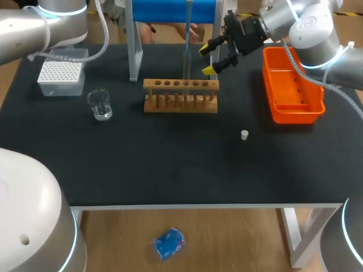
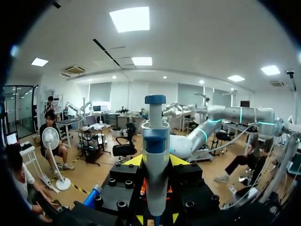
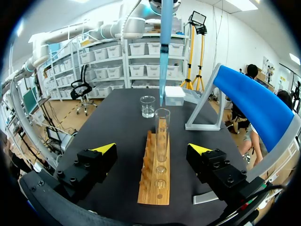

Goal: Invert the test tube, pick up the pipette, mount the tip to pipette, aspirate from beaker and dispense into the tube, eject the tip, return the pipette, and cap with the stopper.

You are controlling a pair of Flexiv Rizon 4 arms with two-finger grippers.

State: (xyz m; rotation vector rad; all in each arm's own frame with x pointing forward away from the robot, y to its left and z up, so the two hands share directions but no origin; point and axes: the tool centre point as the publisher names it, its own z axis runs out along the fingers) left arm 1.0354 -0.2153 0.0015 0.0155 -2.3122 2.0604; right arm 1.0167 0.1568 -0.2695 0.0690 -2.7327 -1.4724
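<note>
On the black table (image 1: 170, 164), a wooden rack (image 1: 180, 105) holds the test tube (image 3: 162, 136) upright. The left gripper (image 2: 156, 162) clamps the pipette (image 2: 155, 141) vertically, its tip (image 3: 162, 84) over the tube's mouth. The right gripper (image 1: 207, 59), tilted down near the rack's end, gapes empty.

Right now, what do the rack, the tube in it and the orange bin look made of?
The rack looks like pale matte wood, with visible grain. The tube is clear, glass or plastic, I cannot tell which; the rack shows through it. The bin seems moulded smooth orange plastic.
</note>
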